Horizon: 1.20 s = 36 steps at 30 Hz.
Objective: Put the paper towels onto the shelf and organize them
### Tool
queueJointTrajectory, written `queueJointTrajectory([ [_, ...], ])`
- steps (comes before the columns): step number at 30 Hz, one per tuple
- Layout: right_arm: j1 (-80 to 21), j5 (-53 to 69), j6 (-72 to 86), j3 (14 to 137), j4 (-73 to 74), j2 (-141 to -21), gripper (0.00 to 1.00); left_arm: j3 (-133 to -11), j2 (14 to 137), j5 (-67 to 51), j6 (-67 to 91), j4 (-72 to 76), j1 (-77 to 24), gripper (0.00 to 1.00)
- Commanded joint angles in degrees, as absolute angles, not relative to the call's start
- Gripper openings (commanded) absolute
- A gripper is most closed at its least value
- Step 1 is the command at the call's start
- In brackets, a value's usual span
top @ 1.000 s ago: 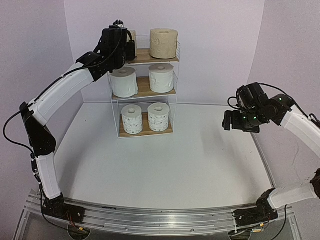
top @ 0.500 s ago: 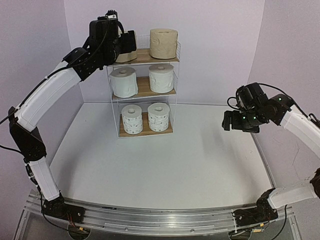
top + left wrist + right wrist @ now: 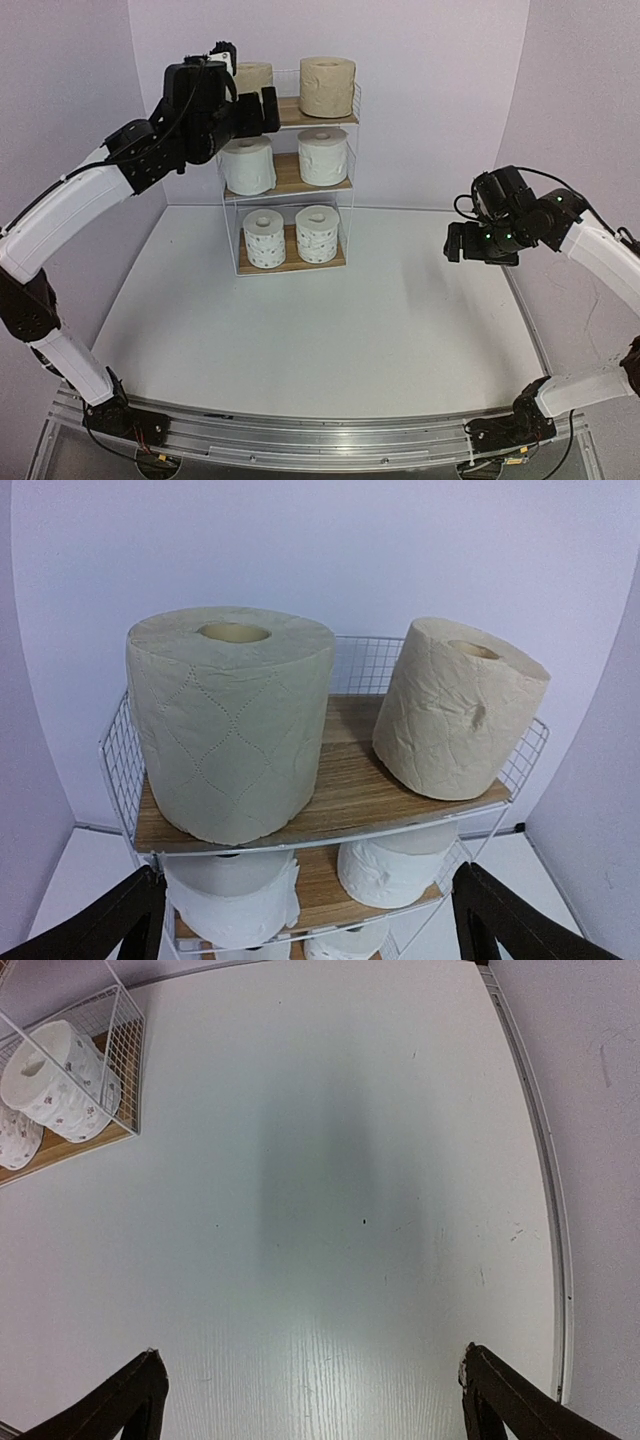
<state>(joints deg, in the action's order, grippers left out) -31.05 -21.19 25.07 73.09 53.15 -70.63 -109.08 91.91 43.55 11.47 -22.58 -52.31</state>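
Observation:
The shelf (image 3: 305, 118) stands at the back of the table with all six rolls on it. Two tan rolls (image 3: 327, 86) (image 3: 253, 77) sit on the top board, two plain white rolls (image 3: 247, 165) (image 3: 322, 156) on the middle board, and two dotted rolls (image 3: 264, 239) (image 3: 317, 233) on the bottom board. My left gripper (image 3: 258, 112) is open and empty, just in front of the left part of the shelf's top tier. In the left wrist view the tan rolls (image 3: 230, 720) (image 3: 458, 707) stand upright on the top board (image 3: 345, 798). My right gripper (image 3: 462, 245) is open and empty, high above the table at the right.
The white table (image 3: 330, 320) lies between the arms and the shelf. Lilac walls close in the back and both sides. A metal rail (image 3: 320, 435) runs along the near edge. The right wrist view shows bare table (image 3: 340, 1210) and the shelf's bottom corner (image 3: 70, 1080).
My left gripper has opened wider in front of the top tier, leaving the left tan roll standing there. The right arm has not moved.

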Motion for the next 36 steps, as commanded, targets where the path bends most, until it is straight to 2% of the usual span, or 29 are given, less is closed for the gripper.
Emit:
queueJointTrajectory([
  [1,-31.15,-22.03,24.25,72.69,52.01,-70.26,0.98,-98.11,84.28,31.73,15.66,-18.08,-52.36,1.00],
  [3,-31.12,-22.18,24.01,72.60,51.97,-70.51,0.98,-91.06,81.93,23.93,15.92,-16.05,-52.53,1.00],
  [8,-31.17,-23.10,23.83,72.08,51.80,-70.95,0.98,-72.73,78.36,13.48,19.14,-5.89,-54.78,0.99],
  [13,-31.11,-23.19,24.02,70.99,51.36,-71.39,0.98,-60.31,83.69,16.04,28.77,3.47,-55.67,0.99],
  [19,-31.14,-21.92,24.53,69.73,50.74,-72.06,0.98,-62.32,98.21,28.76,38.83,3.28,-55.68,0.99],
  [22,-31.13,-22.24,25.06,69.02,50.34,-71.48,0.98,-62.36,101.44,31.80,45.73,3.30,-55.05,1.00],
  [31,-31.11,-22.63,26.01,66.58,48.19,-69.74,0.98,-68.21,112.04,36.08,51.48,5.07,-53.17,0.99],
  [36,-31.10,-23.24,26.03,65.81,47.34,-69.05,0.98,-67.88,114.93,33.01,45.65,15.10,-51.80,0.99],
])
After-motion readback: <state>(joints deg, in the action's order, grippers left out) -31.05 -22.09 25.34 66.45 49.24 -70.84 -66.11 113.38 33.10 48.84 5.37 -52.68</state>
